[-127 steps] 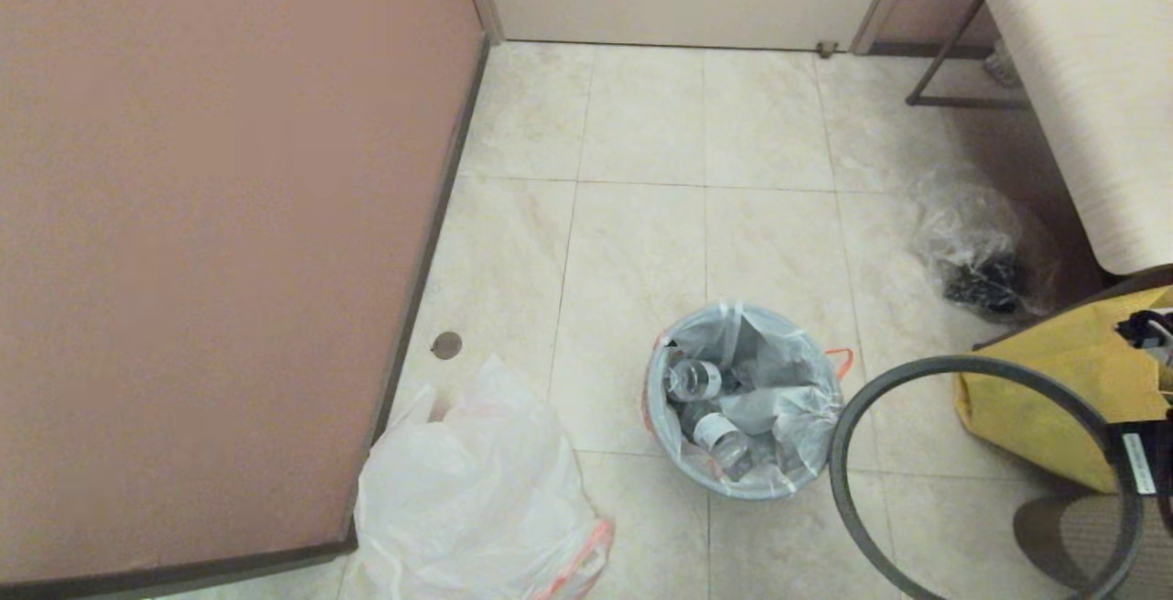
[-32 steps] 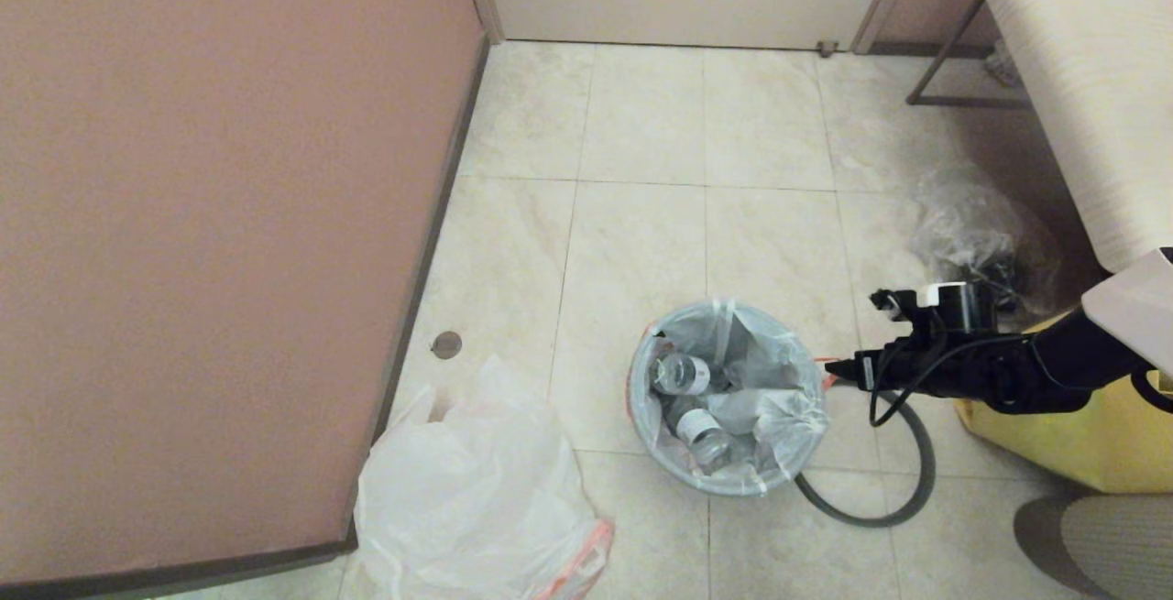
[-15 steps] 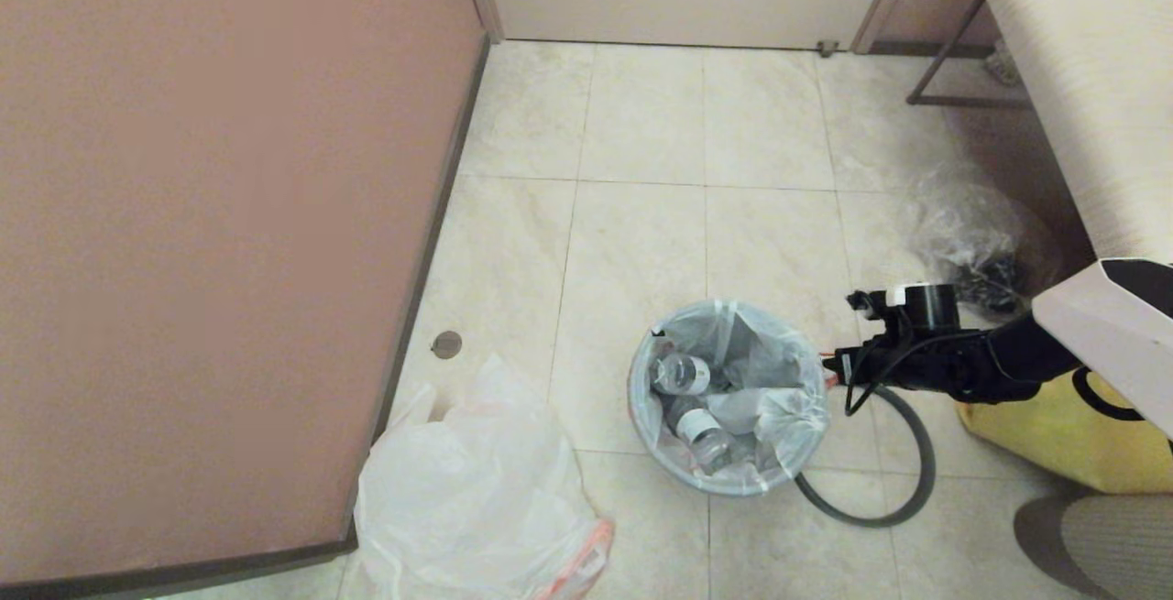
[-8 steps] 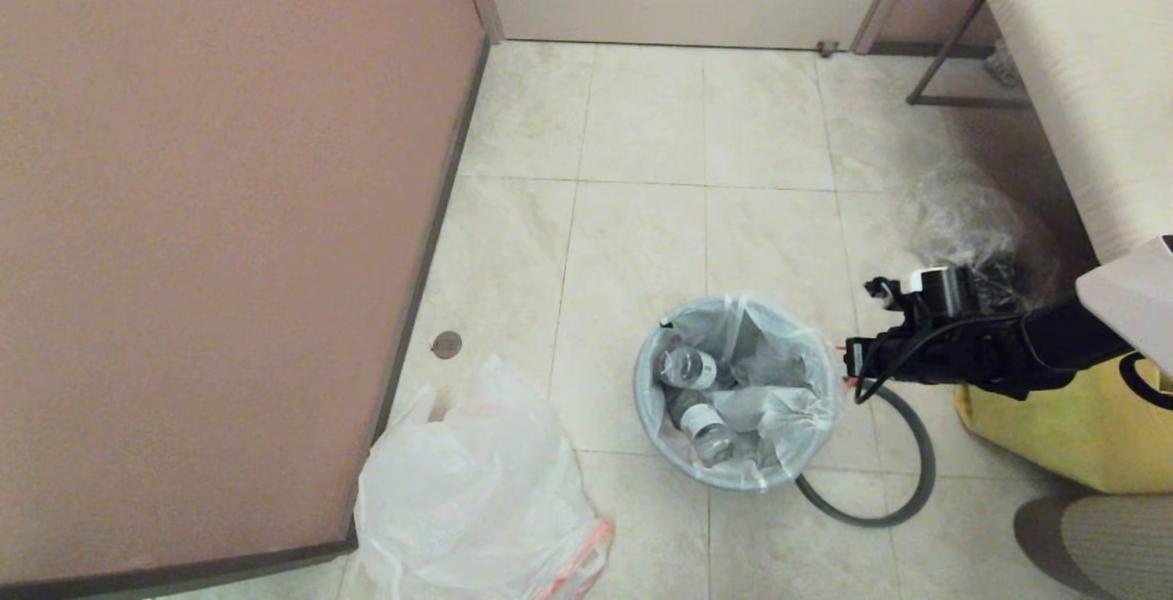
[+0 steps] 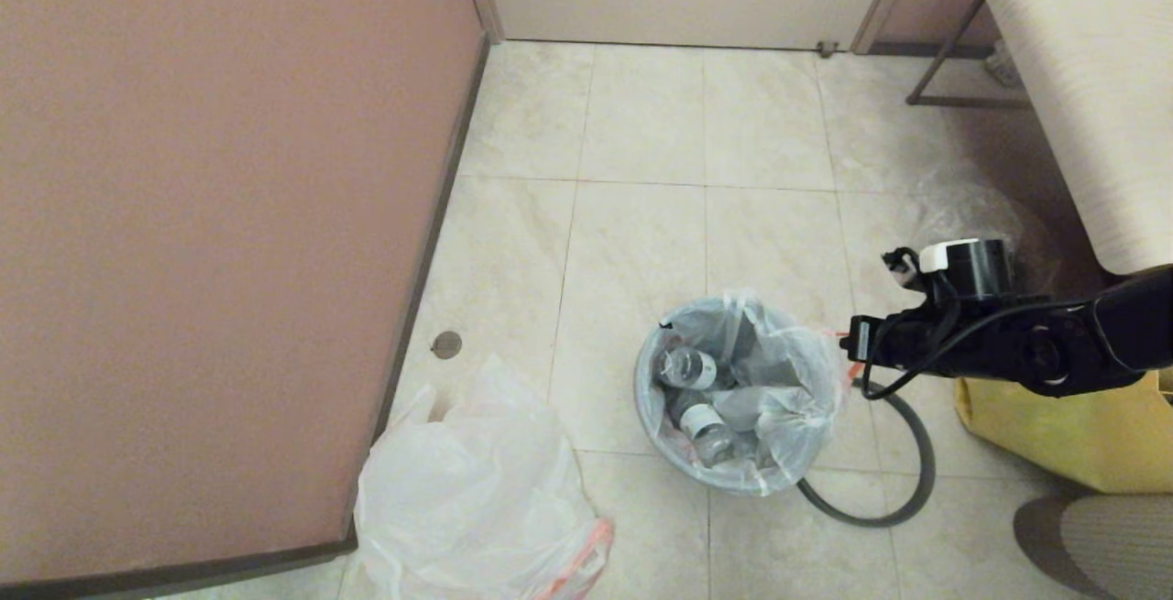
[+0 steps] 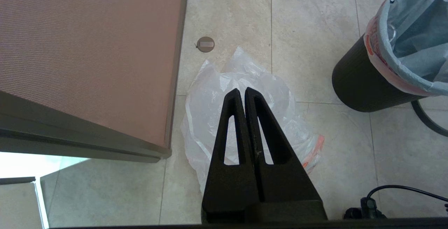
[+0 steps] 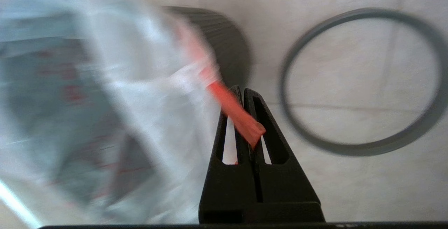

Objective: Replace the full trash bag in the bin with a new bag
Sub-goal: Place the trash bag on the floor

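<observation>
Right gripper (image 7: 244, 94), fingers pinched together on the orange drawstring (image 7: 233, 112) of the full trash bag (image 5: 779, 380), translucent white with labelled bottles (image 5: 704, 424) showing, sitting in the black bin (image 6: 364, 82). Grey hoop (image 5: 903, 481) lies beside it. Left gripper (image 6: 242, 94), closed, hovers over the new bag (image 5: 467, 490).

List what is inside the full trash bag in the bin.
Inside the full trash bag, which lines the bin, two clear bottles with white labels lie among crumpled grey-white plastic. Anything lower down is covered by these and by the bag's folds.
</observation>
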Robot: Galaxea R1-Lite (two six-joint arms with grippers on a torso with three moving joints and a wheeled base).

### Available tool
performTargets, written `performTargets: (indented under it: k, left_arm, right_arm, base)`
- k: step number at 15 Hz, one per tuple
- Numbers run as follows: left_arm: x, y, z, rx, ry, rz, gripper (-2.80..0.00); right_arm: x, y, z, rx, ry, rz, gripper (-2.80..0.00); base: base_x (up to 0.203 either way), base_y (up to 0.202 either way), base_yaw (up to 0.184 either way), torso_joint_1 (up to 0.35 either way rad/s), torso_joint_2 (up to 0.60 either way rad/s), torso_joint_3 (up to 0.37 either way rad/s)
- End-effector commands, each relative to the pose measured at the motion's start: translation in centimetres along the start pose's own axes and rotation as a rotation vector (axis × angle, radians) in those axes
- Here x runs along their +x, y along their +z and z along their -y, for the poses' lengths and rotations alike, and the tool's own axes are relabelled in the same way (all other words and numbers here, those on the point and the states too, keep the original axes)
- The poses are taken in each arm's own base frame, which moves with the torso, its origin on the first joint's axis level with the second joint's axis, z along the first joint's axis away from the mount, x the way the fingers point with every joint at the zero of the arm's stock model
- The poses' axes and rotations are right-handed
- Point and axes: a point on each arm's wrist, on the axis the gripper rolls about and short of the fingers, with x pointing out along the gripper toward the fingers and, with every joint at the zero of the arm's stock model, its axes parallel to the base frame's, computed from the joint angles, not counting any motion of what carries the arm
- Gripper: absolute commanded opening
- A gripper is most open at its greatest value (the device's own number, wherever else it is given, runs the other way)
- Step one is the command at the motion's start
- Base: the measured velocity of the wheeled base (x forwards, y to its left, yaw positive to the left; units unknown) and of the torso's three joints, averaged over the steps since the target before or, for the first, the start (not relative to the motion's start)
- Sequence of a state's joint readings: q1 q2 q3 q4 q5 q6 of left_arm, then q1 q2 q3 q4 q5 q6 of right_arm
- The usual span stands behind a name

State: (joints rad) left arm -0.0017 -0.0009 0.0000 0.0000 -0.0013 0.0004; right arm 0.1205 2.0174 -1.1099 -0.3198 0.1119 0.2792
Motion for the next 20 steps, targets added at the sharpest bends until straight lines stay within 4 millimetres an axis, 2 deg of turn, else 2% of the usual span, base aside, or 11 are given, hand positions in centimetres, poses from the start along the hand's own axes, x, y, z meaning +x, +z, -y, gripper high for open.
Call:
performTargets:
  k: [1, 6, 8, 10, 15, 17, 20]
  left_arm:
    - [0.0, 0.0, 0.0, 0.000, 0.001, -0.001, -2.80]
    - [0.0, 0.0, 0.0, 0.000, 0.000, -0.001, -2.80]
    - [0.0, 0.0, 0.0, 0.000, 0.000, -0.001, -2.80]
    - [0.0, 0.0, 0.0, 0.000, 0.001, -0.001, -2.80]
    - [0.0, 0.0, 0.0, 0.000, 0.000, -0.001, -2.80]
    - [0.0, 0.0, 0.0, 0.000, 0.001, -0.001, -2.80]
    - [0.0, 0.0, 0.0, 0.000, 0.000, -0.001, -2.80]
  right_arm:
    - [-2.4, 0.8, -1.3, 0.010, 0.034, 0.046, -2.80]
    - [-4.5, 1.3, -2.0, 0.081, 0.103, 0.059, -2.80]
    - [-4.5, 1.0, -1.9, 0.091, 0.124, 0.043, -2.80]
    - [-3.6, 0.5, -1.7, 0.092, 0.140, 0.012, -2.80]
    - [1.2, -0.9, 0.4, 0.041, 0.155, 0.007, -2.80]
    - [2.5, -1.1, -0.5, 0.023, 0.179, -0.004, -2.80]
    - [3.3, -1.0, -2.5, -0.004, 0.270, -0.033, -2.80]
  base:
    - [0.000, 0.000, 0.000, 0.000, 0.00, 0.000]
    - [0.000, 0.000, 0.000, 0.000, 0.00, 0.000]
    - [0.000, 0.000, 0.000, 0.000, 0.00, 0.000]
    - [0.000, 0.000, 0.000, 0.000, 0.00, 0.000]
    - [0.000, 0.000, 0.000, 0.000, 0.00, 0.000]
    - [0.000, 0.000, 0.000, 0.000, 0.00, 0.000]
    - [0.000, 0.000, 0.000, 0.000, 0.00, 0.000]
